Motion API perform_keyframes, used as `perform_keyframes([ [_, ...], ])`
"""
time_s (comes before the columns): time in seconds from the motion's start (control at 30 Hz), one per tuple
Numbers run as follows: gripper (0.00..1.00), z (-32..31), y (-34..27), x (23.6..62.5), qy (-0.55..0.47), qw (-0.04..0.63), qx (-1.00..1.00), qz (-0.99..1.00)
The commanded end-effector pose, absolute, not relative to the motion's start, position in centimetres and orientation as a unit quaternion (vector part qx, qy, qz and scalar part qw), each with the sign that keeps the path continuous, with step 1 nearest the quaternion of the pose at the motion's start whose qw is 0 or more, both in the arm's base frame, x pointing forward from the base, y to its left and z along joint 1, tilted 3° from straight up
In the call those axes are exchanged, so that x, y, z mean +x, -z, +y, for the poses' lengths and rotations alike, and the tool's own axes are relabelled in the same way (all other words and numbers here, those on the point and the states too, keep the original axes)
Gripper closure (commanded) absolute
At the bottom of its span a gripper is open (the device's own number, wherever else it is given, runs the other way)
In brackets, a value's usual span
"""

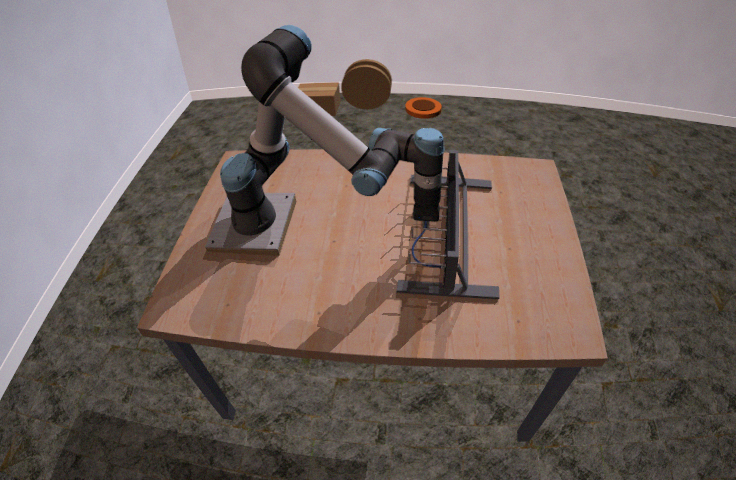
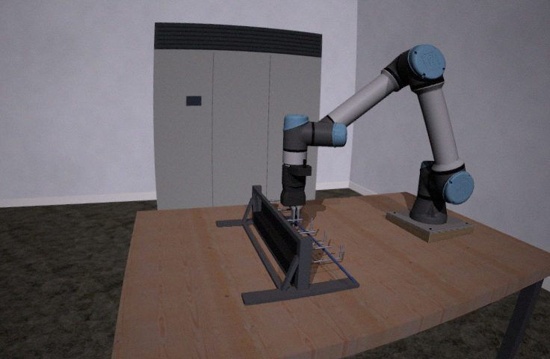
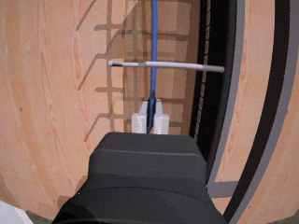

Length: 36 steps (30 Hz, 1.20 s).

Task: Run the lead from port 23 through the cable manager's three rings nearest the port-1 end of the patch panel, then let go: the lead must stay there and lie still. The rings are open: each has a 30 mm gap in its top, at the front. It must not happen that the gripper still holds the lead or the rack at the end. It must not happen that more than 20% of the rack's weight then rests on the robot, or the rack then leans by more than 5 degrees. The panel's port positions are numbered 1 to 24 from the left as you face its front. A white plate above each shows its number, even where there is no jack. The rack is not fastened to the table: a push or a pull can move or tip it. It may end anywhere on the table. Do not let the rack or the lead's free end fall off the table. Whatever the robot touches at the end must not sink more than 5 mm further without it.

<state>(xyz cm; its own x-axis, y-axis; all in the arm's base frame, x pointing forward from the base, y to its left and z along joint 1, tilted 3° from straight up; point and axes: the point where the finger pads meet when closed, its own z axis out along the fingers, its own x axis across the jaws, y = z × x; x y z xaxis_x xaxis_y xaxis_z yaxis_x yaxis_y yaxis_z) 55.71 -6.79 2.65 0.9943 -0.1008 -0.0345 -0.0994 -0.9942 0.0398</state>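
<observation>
Behind your table, pale lilac-grey walls meeting at corner, white baseboard along foot. Under you, mottled grey-green floor. In exterior view, you face tall grey cabinet, three panels, dark slatted top, small dark plate on left panel. Top view gives you wooden block, round wooden disc, orange ring beyond table. Light dim; shadows fall across wood-grain tabletop, dark metal legs below.

Looks like pale, grained wood on the brown rectangular tabletop — matt dark grey on the long upright rack, smooth grey metal on the thin ring rods.
</observation>
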Motion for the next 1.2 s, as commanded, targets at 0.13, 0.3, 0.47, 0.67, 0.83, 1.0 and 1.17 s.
perform_keyframes([
  [0.13,1.0,-7.0,-2.7,56.9,0.017,0.02,0.998,-0.05],
  [0.3,1.0,-7.0,-2.7,57.4,0.017,0.02,0.998,-0.05],
  [0.47,1.0,-7.1,-2.7,57.6,0.017,0.02,0.998,-0.05],
  [0.67,1.0,-7.1,-2.7,57.7,0.017,0.02,0.998,-0.05],
  [0.83,1.0,-7.1,-2.7,57.7,0.017,0.02,0.998,-0.05],
  [1.0,1.0,-7.1,-2.7,57.7,0.017,0.02,0.998,-0.05],
  [1.17,1.0,-7.1,-2.7,57.7,0.017,0.02,0.998,-0.05],
])
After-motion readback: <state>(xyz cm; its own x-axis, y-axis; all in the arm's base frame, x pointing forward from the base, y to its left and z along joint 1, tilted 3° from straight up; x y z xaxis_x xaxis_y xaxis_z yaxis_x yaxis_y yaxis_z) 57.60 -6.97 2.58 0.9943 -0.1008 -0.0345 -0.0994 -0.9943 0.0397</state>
